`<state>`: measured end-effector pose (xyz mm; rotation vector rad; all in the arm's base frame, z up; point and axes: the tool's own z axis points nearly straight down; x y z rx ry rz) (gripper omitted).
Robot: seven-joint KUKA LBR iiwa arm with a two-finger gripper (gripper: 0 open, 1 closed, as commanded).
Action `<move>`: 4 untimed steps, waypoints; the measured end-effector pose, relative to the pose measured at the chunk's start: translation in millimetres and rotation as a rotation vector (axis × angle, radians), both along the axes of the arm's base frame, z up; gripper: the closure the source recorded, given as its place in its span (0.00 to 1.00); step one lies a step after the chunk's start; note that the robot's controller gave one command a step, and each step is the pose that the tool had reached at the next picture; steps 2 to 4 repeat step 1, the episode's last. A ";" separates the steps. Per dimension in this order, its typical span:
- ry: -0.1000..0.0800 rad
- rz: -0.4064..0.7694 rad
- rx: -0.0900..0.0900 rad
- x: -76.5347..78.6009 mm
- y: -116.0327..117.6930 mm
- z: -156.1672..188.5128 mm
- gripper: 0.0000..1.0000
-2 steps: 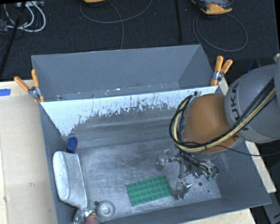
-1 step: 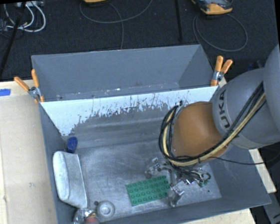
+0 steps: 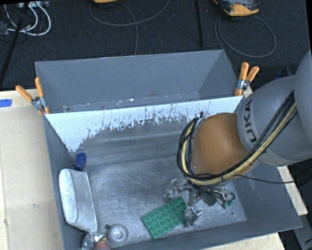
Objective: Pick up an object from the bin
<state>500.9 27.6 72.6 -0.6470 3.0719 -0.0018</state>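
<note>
A green studded building plate [image 3: 162, 218] lies flat on the bin floor, near the front and about at the middle. My gripper [image 3: 182, 204] hangs under the orange cover at the plate's right end. One metal finger [image 3: 173, 192] stands by the plate's far right corner and the other by its near right corner. The fingers are apart, with the plate's short end between them. I cannot tell whether they touch the plate.
A pale oblong tub [image 3: 76, 197] lies along the left wall, with a blue cap [image 3: 80, 160] behind it. A clear round piece [image 3: 118, 233] and a small red and silver thing [image 3: 97, 247] sit in the front left corner. The arm fills the bin's right side.
</note>
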 end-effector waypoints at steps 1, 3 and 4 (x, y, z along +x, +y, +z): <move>-0.005 0.008 0.001 -1.6 -8.8 140.2 1.00; -0.005 0.008 0.001 -1.6 -8.8 140.2 1.00; -0.005 0.008 0.001 -1.6 -8.8 140.2 1.00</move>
